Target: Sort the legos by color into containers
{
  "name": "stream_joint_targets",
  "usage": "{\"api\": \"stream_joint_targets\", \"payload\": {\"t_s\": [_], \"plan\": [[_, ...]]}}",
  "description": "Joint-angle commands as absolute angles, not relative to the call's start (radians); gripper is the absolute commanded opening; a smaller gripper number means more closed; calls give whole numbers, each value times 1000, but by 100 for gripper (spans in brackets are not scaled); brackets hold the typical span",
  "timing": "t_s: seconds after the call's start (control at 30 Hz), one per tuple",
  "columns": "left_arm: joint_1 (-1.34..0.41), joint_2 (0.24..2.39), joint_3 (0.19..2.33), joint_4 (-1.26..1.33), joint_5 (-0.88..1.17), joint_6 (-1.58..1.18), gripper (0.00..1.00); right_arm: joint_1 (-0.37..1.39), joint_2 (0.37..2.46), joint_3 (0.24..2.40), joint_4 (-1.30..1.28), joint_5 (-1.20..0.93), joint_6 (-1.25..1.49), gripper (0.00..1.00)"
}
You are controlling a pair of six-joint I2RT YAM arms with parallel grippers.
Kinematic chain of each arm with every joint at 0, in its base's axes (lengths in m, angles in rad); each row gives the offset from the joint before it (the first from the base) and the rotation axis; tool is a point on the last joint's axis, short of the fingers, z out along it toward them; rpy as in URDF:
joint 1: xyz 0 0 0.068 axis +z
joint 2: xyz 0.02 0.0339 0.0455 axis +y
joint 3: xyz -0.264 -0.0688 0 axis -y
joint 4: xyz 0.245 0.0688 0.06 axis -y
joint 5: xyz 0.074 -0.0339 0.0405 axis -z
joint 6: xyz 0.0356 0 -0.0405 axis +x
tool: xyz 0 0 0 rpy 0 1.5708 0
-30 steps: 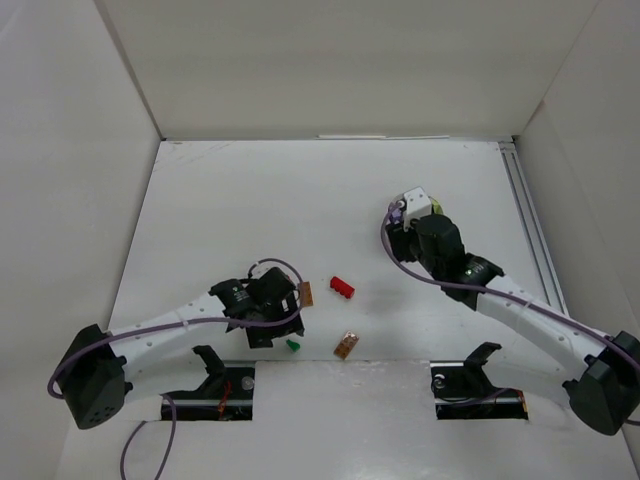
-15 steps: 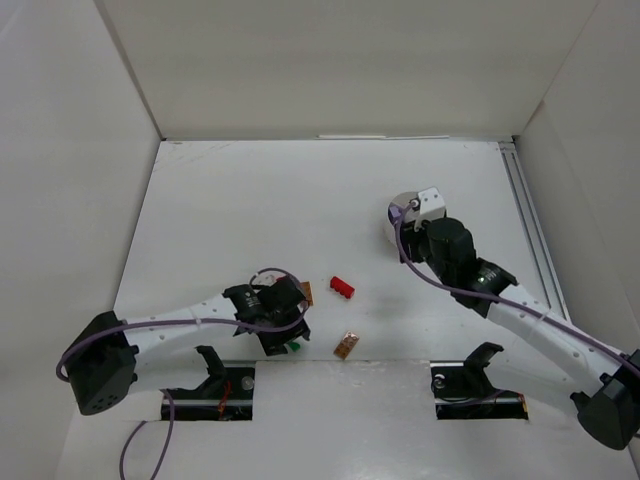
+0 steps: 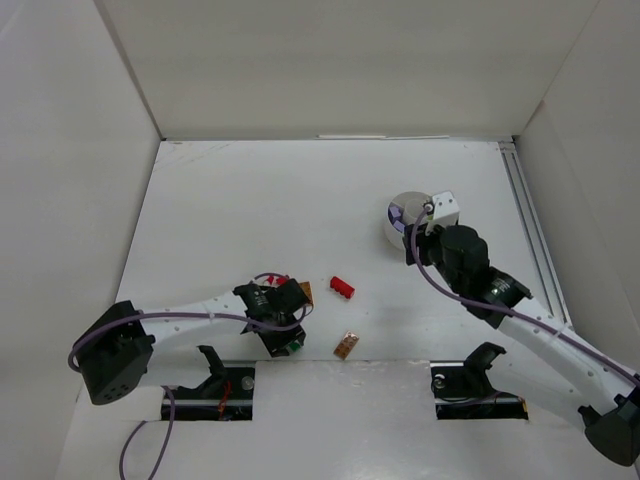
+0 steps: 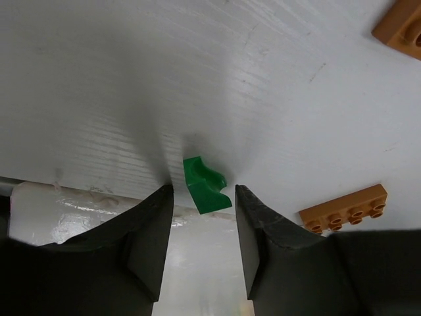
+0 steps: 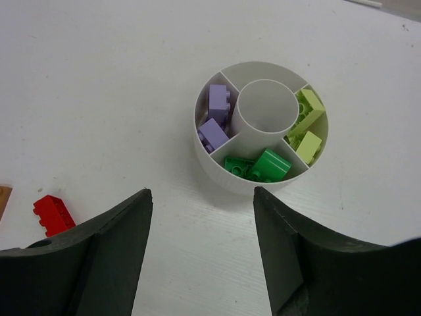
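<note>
Green brick [image 4: 207,186], red brick [image 5: 53,214], orange plate [image 4: 343,209], white dish [image 5: 216,168]

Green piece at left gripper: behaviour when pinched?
The green piece looks like rigid moulded plastic; probably won't deform. Curved, notched shape lying skewed between the jaws of the open left gripper: may twist or squirt out. Much smaller than a jaw, likely light.

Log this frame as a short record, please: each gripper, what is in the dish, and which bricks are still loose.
left gripper: open, fingers either side of the loose green lego, which lies on the table, not gripped
right gripper: open, holds nothing, dish ahead of it
dish: two purple legos in one compartment, two sorted green legos in the next, two pale yellow legos in another, one empty compartment
loose: two red legos, two orange plates, the green one
</note>
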State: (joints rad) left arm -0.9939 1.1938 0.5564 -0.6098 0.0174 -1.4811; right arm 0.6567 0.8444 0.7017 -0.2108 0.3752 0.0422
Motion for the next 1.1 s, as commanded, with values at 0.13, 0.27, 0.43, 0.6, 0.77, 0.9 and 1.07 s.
{"api": "stream_joint_targets", "payload": {"t_s": [0.13,0.27,0.43,0.6,0.77,0.9,1.07], "plan": [[-1000,1204,558,-604,-26,-1528,32,666,805,674,-192,382,54,69],[-1000,1222,568,-604,-37,-1528,29,657,805,673,-192,362,54,69],[-1000,1259,591,-604,-46,-1514,25,657,805,673,-192,362,54,69],[-1009,1301,686,-604,-77,-1450,0,657,775,673,-192,353,54,69],[-1009,1374,843,-624,-158,-1329,0,657,724,686,-232,353,54,69],[-1048,1469,1059,-615,-259,-1162,0,647,672,712,-273,390,78,69],[-1068,1626,1350,-488,-337,-841,0,647,574,730,-334,449,138,70]]}}
